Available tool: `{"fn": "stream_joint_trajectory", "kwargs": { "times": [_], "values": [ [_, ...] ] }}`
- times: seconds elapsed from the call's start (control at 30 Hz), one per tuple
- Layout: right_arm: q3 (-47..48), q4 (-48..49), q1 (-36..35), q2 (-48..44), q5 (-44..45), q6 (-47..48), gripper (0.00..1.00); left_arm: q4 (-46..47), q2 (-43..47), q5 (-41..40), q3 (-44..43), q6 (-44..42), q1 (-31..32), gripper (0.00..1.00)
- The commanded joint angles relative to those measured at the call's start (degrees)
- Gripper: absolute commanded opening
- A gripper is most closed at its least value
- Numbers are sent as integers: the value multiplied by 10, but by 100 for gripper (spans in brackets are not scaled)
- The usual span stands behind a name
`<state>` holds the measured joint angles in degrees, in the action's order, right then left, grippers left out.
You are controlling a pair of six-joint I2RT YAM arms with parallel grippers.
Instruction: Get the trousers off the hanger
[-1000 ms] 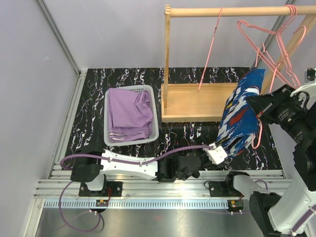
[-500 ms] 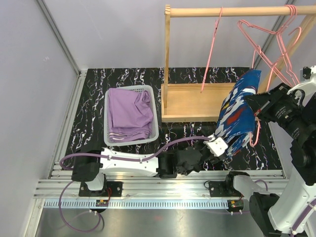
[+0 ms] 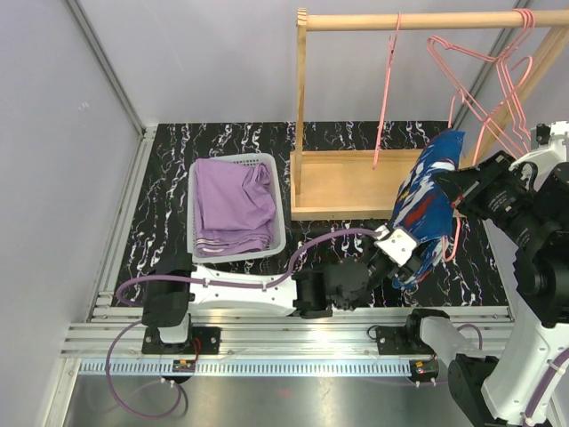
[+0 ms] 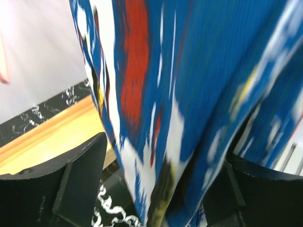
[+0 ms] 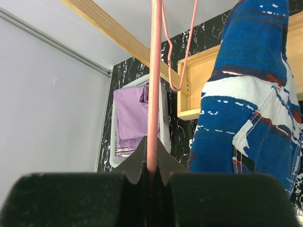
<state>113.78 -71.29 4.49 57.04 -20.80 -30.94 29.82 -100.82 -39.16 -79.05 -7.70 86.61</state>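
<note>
While looking down from the top camera, you can see the blue patterned trousers [image 3: 425, 206] hanging in the air over the right side of the table [image 3: 169, 205], just in front of the wooden rack [image 3: 351, 182]. They're draped on a pink hanger [image 3: 453, 238] that the right gripper [image 3: 452, 191] has hold of up at the top. The left gripper [image 3: 404, 252] is down at the bottom hem of them. The lilac trousers [image 3: 231, 205] are lying crumpled in the white basket [image 3: 193, 227], well off to the left.

Left wrist cam is basically a wall of blue, white and red cloth [image 4: 189, 85]. The left gripper [image 4: 163, 158] has its jaws wide, with the fabric hanging down between the two fingers [image 4: 80, 179]. There's a visible gap on the left finger's side, so it's not pinching anything.

Right wrist cam: the right gripper [image 5: 151, 161] is clamped tight on the thin pink hanger wire [image 5: 154, 85], which runs straight up out of the jaws. The blue trousers [image 5: 251, 109] hang just to the right of it, and the lilac pair [image 5: 130, 113] shows in the basket [image 5: 165, 127] farther back.
</note>
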Motion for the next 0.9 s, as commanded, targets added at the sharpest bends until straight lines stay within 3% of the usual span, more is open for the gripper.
{"fn": "stream_joint_trajectory", "kwargs": {
  "times": [0.0, 0.3, 0.57, 0.67, 0.7, 0.73, 0.8, 0.87],
  "values": [
    [0, 105, -4, -11, -23, 1, 0, 65, -3, -20, -55, 5, -2, 72],
    [-48, 96, -4, -13, -31, 31, 0, 49, -21, -7, -142, -13, -2, 71],
    [-29, 77, -4, -5, -49, 50, 0, 28, -40, 11, -171, -16, -3, 56],
    [-28, 75, -4, -3, -54, 54, 0, 29, -47, 32, -173, -13, -3, 40],
    [-29, 75, -4, -3, -53, 56, 0, 32, -49, 31, -173, -13, -2, 21],
    [-31, 73, -3, -3, -52, 58, 0, 37, -48, 27, -173, -9, -2, 9],
    [-36, 71, -4, -6, -50, 64, 0, 43, -42, 8, -176, 2, -2, 0],
    [-53, 74, -3, -10, -47, 68, 0, 52, -34, -7, -179, 2, -3, 0]
  ]
}}
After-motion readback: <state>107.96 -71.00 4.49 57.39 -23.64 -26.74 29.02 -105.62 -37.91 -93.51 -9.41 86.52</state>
